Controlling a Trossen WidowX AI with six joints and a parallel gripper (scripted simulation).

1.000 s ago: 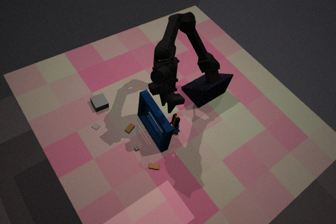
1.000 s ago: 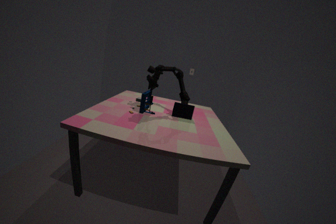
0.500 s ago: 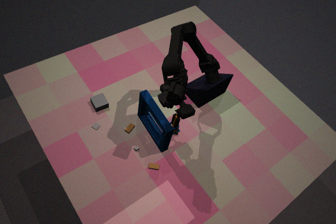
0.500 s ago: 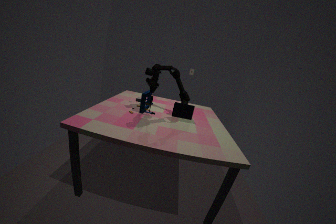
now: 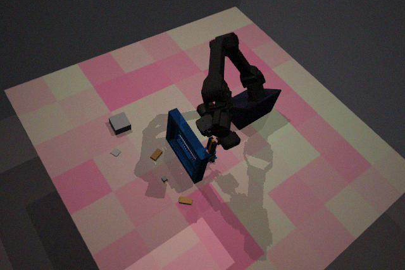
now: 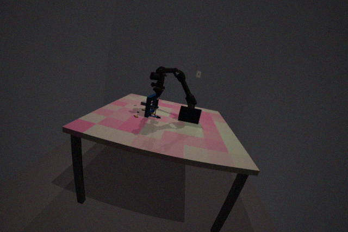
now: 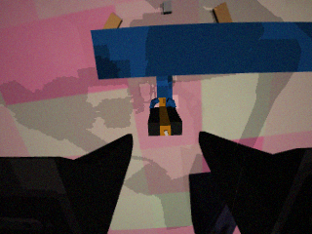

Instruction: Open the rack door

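The blue rack frame [image 5: 189, 133] [image 6: 147, 107] [image 7: 195, 51] stands upright on the table. Its door looks shut within it; its panel is dim. The upright handle [image 5: 210, 145] [image 7: 165, 122], black with an orange stripe, stands out from the frame on the side toward the arm's base, near one end. My gripper [image 6: 158, 95] [image 7: 165, 137] is open and empty and points down above the handle. In the wrist view the handle's top lies between the two fingertips, slightly ahead of them, with a gap on both sides. In the top view the gripper's body hides part of the fingers.
Beyond the frame lie a grey box [image 5: 119, 121], a flat grey piece [image 5: 115, 152], a small grey cube [image 5: 164, 179] [image 7: 167, 7] and two orange blocks [image 5: 156, 154] [image 5: 185, 200]. The arm's dark base block [image 5: 255, 107] [image 6: 190, 114] is on the handle's side.
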